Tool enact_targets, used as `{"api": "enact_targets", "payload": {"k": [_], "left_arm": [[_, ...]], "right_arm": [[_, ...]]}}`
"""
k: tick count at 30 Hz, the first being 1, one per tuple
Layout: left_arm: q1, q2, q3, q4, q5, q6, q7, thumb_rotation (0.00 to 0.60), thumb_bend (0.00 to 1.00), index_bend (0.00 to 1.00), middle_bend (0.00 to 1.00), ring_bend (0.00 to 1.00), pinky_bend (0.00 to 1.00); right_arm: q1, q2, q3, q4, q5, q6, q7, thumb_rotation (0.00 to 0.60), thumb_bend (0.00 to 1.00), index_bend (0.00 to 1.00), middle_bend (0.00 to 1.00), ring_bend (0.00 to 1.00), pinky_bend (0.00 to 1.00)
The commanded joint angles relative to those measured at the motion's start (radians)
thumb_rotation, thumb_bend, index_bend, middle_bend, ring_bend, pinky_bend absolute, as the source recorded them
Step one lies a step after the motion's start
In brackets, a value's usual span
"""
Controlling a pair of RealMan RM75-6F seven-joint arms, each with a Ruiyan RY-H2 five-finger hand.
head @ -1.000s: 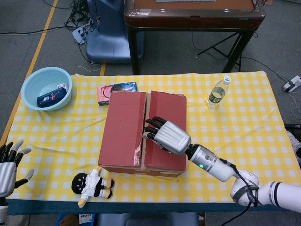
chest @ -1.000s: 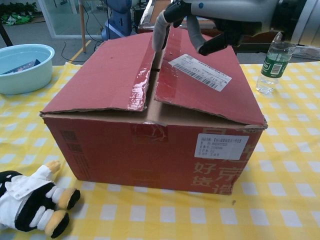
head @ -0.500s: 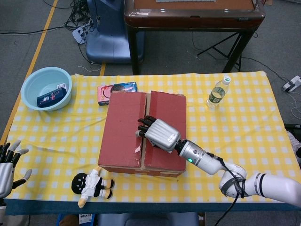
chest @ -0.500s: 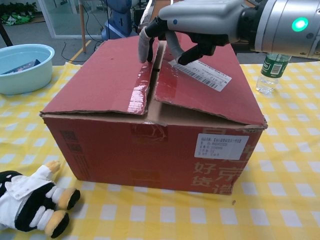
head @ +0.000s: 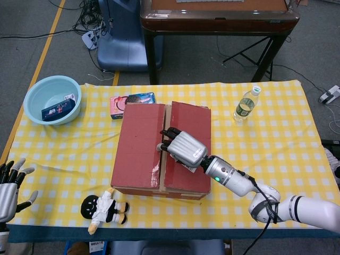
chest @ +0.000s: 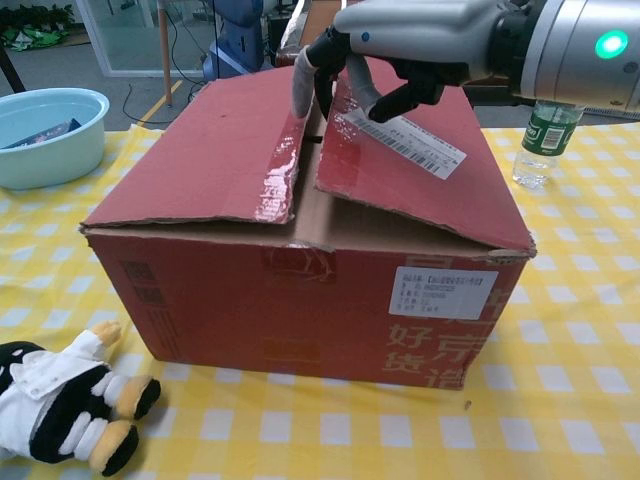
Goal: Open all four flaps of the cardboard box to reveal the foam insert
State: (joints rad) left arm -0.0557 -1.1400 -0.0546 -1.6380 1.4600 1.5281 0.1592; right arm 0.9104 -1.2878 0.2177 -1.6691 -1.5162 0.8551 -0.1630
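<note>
Cardboard box, two top flaps, one hand.

The desk is covered with a yellow and white checked cloth. On its far left corner stands a light blue basin, and some small packets lie inside it. Near the far edge lies a pink packet, and just beside it, to the right, a dark blue packet. A plastic water bottle with a green label and a white cap stands upright on the far right part of the cloth. At the near edge, on the left, a small doll in black and white clothes lies on its back. Behind the desk a dark wooden table stands on the grey floor, with a blue machine base and cables to its left.
</note>
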Motion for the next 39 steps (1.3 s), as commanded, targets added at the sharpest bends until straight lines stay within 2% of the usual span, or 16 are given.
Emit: {"api": "enact_targets", "payload": {"k": [1,9,21,34,39], "left_arm": [[-0.002,0.000,-0.001,0.000,0.000,-0.002,0.001,0.600,0.29,0.33,0.10,0.04,0.00],[-0.010,0.000,-0.006,-0.006,0.010,-0.001,0.006,0.600,0.29,0.33,0.10,0.04,0.00],[-0.017,0.002,-0.005,-0.016,0.017,-0.007,0.015,0.600,0.29,0.33,0.10,0.04,0.00],[-0.014,0.004,0.001,-0.027,0.027,-0.003,0.016,0.600,0.29,0.33,0.10,0.04,0.00],[-0.019,0.002,0.001,-0.028,0.026,-0.010,0.018,0.600,0.29,0.33,0.10,0.04,0.00]], "right_arm": [[-0.008,0.010,-0.002,-0.007,0.001,0.019,0.001,0.600,1.00,0.34,0.47,0.15,0.17],[-0.043,0.077,0.007,-0.057,-0.002,0.094,0.001,0.600,1.00,0.34,0.48,0.16,0.17],[-0.153,0.275,0.005,-0.210,-0.001,0.217,-0.048,0.600,1.00,0.34,0.48,0.16,0.17],[-0.321,0.479,-0.051,-0.317,-0.021,0.337,-0.039,0.600,1.00,0.34,0.48,0.16,0.17],[-0.387,0.524,-0.083,-0.332,-0.024,0.372,-0.018,0.600,1.00,0.34,0.48,0.16,0.17]]}}
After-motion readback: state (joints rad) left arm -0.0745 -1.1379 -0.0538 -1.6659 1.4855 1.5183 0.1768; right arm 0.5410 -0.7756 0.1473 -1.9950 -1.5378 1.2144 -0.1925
